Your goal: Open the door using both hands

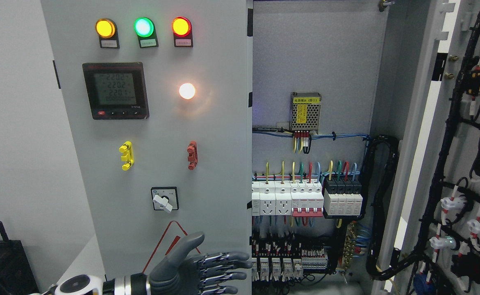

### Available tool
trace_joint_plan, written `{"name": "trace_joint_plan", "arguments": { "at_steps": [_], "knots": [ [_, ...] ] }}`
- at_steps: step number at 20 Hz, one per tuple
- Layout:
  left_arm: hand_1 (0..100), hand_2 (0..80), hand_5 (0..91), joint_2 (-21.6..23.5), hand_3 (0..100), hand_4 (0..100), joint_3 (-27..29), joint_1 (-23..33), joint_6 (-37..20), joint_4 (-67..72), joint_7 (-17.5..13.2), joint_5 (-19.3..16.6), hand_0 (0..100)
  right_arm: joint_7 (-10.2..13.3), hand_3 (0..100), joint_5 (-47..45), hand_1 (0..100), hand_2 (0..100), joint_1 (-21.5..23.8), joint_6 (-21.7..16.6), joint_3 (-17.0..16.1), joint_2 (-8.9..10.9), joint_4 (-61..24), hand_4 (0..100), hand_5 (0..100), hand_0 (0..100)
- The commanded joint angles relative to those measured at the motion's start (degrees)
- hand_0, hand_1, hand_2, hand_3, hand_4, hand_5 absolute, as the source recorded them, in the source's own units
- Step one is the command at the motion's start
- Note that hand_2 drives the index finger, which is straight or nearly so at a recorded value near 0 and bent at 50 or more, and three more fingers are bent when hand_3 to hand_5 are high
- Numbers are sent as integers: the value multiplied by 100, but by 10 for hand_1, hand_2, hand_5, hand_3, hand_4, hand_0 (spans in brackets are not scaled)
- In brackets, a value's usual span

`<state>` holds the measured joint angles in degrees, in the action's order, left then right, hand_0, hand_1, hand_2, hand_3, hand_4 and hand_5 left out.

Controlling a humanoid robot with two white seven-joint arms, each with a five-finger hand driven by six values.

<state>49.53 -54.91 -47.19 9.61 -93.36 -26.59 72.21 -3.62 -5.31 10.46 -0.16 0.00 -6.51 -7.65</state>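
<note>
My fingers [227, 272] are stretched out almost straight and slightly apart, thumb raised, holding nothing. They belong to my left hand [194, 268], whose arm enters at the bottom left. Fingertips point right and lie at the free right edge of the left door [158, 164], low down; contact with the edge cannot be confirmed.

Left door: closed or nearly so, facing me. It carries three lit lamps in a row, amber [105, 28], green [144, 27] and red [181, 26], a meter [115, 91] with a lit display, a white lamp [187, 91], a yellow clip [126, 155], a red clip [192, 155], and a rotary switch [164, 199].

Right door [465, 164]: swung wide open at the picture's right, inner face showing, with black cable bundles.

Cabinet interior [313, 61] exposed between the doors: a power supply [305, 111] with a yellow label, a row of breakers [305, 198], coloured wires.
</note>
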Motion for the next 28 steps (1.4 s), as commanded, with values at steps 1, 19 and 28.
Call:
{"name": "trace_joint_plan", "arguments": {
  "at_steps": [1, 19, 28],
  "knots": [
    [0, 0, 0, 1182, 0, 30, 1781, 1640, 6, 282, -4, -795, 0, 1, 0, 3, 0, 0, 0, -1, 141, 1, 0, 0, 0, 0],
    [0, 0, 0, 1429, 0, 30, 3117, 4735, -73, 1829, 4, -1024, 0, 1, 0, -5, 0, 0, 0, -1, 141, 1, 0, 0, 0, 0],
    [0, 0, 0, 753, 0, 31, 3302, 5887, -415, 3050, 4, -1515, 0, 1, 0, -5, 0, 0, 0, -1, 141, 1, 0, 0, 0, 0]
  ]
}}
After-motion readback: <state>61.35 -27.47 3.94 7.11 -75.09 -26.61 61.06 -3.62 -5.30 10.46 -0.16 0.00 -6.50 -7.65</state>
